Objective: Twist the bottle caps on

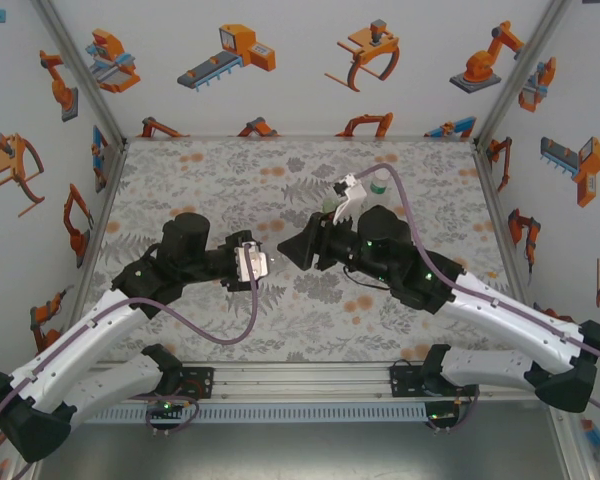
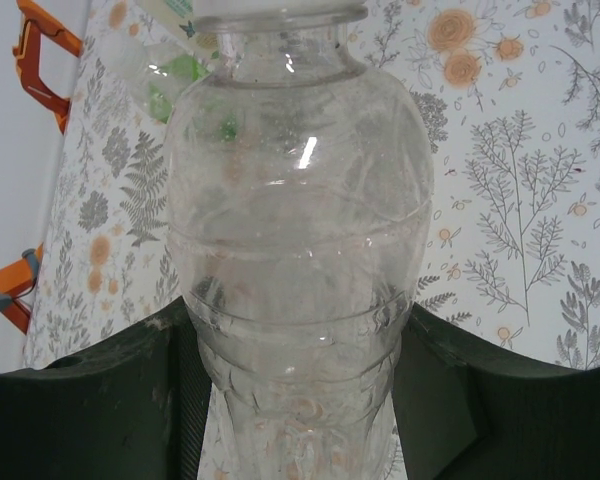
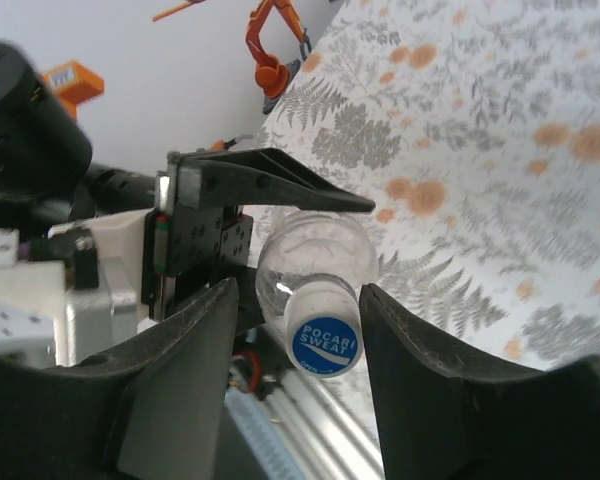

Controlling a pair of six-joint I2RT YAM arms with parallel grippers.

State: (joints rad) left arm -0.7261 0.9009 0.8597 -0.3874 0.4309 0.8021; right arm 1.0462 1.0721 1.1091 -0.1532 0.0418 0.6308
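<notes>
Right wrist: blue cap point(image 3: 325, 340) between jaws

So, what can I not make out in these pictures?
- Top external: back bottle, partly hidden behind the right arm; capped or not is too small to tell.
- Left wrist: clear bottle, its top cut off by the upper edge; green object behind it is blurred.
- Right wrist: thread under the blue cap, covered by the cap itself.

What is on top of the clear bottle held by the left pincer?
A blue-faced cap sits on the mouth of the clear bottle, between the fingers of the right pincer. The threads beneath are covered, so its tightness cannot be seen.
</notes>
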